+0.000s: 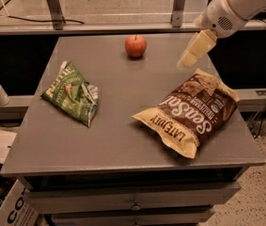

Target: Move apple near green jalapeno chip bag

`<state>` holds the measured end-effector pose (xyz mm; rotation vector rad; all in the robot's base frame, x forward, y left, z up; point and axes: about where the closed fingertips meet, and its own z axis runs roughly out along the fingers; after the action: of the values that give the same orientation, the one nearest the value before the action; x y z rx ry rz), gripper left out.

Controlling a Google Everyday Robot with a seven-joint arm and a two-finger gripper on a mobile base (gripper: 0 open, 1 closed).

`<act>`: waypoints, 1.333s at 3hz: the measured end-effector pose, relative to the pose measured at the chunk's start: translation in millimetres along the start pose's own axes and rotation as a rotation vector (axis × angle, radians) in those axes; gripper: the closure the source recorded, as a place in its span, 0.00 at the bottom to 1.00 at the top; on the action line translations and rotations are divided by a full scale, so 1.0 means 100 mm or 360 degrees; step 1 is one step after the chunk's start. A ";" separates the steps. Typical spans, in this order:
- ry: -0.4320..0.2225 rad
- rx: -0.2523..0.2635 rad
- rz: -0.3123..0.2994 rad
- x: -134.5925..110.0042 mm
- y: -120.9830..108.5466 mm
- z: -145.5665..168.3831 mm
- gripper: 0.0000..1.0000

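Nearest us on the flat grey counter, over on the right, lies the large crumpled brown-and-yellow chip bag. Across on the left and well apart from it sits the crumpled green foil jalapeno chip bag with its white lettering. Further back, the robot's cream-coloured hand hangs over the counter's right side just beyond the brown bag's far edge, angled down to the left, open or closed I cannot tell, and at the far end the small round red-orange apple rests near the back edge, left of the hand and well apart from the green bag.
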<state>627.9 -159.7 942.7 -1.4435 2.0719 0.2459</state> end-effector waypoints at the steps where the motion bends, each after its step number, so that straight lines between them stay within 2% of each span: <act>1: -0.0242 -0.0085 0.0072 -0.16 -0.14 0.31 0.00; 2: -0.0242 -0.0085 0.0072 -0.17 -0.14 0.31 0.00; 3: -0.0353 -0.0075 0.0019 -0.32 -0.17 0.48 0.00; 4: -0.0479 -0.0065 -0.0053 -0.67 -0.32 0.83 0.00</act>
<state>702.5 -79.8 919.3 -1.3699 1.8075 0.4644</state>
